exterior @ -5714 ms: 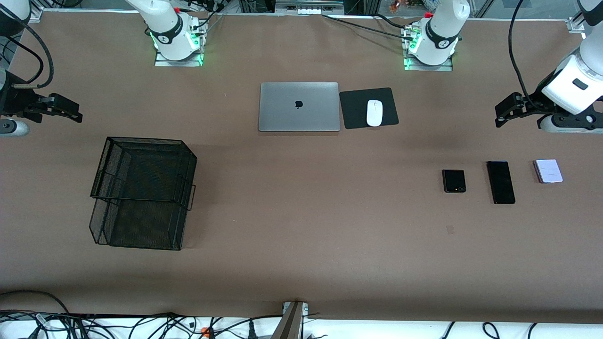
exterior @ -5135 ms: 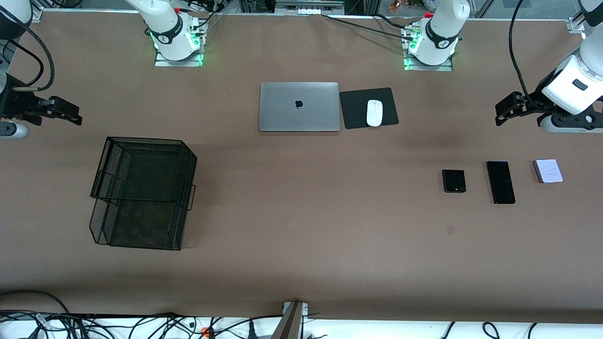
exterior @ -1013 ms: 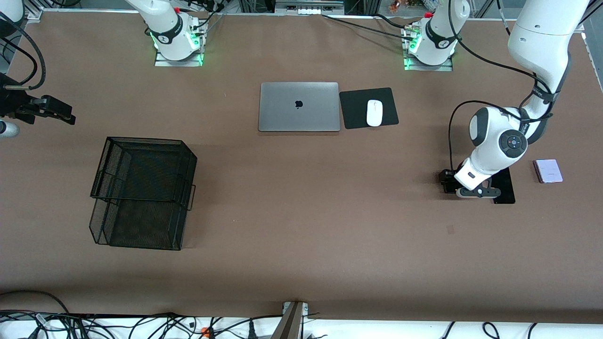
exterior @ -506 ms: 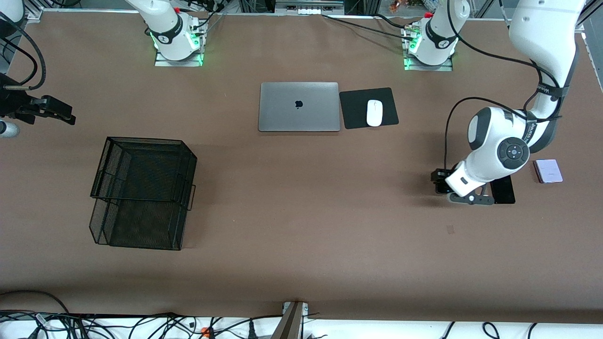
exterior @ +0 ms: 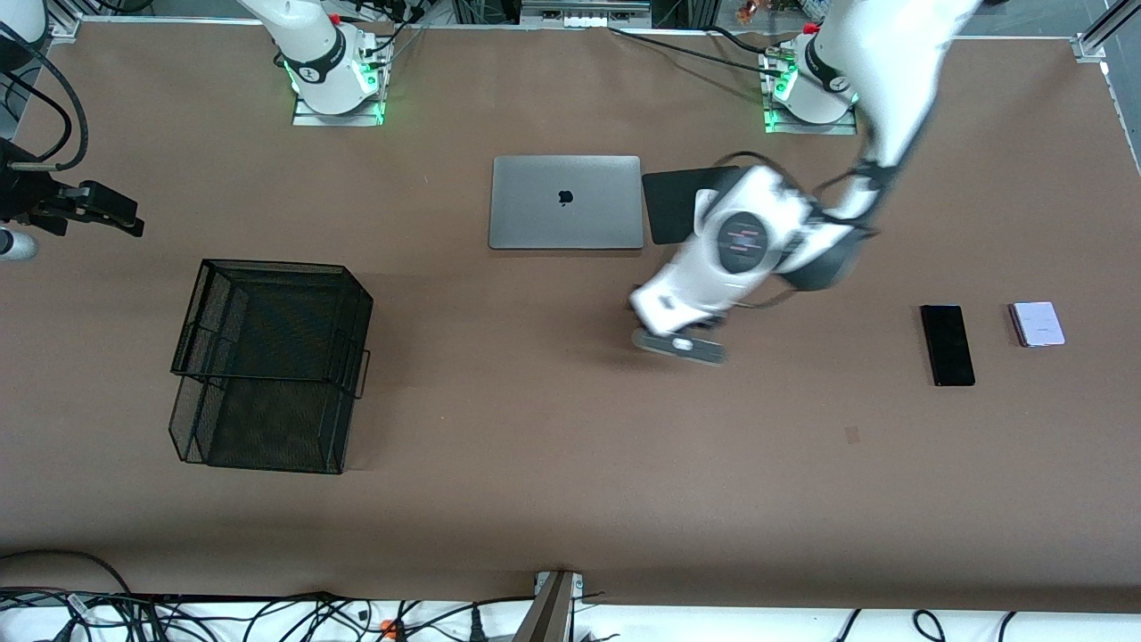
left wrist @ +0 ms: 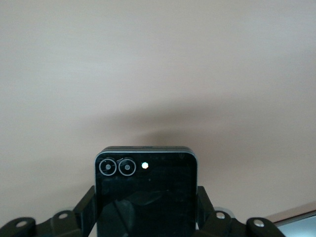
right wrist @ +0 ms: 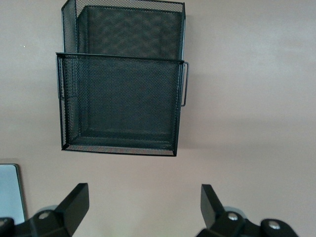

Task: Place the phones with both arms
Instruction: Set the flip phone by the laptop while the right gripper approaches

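My left gripper [left wrist: 146, 207] is shut on the small squarish black phone [left wrist: 146, 192], a finger on each of its side edges and its two camera rings showing. In the front view the left arm is blurred, and its gripper [exterior: 637, 312] is in the air over the bare middle of the table near the laptop; the phone it holds is hidden there. The long slim black phone [exterior: 948, 344] and the pale lavender phone [exterior: 1038, 323] lie side by side toward the left arm's end. My right gripper [exterior: 125, 218] waits open over the right arm's end of the table, nothing between its fingers [right wrist: 76, 200].
A black wire-mesh basket [exterior: 267, 366] stands toward the right arm's end, also in the right wrist view [right wrist: 121, 98]. A shut silver laptop [exterior: 566, 202] and a black mouse pad [exterior: 670, 201] lie near the arms' bases, the pad partly covered by the left arm.
The left arm has lifted the small black phone off its spot beside the long black phone and swung it toward the table's middle. The right arm has barely moved.
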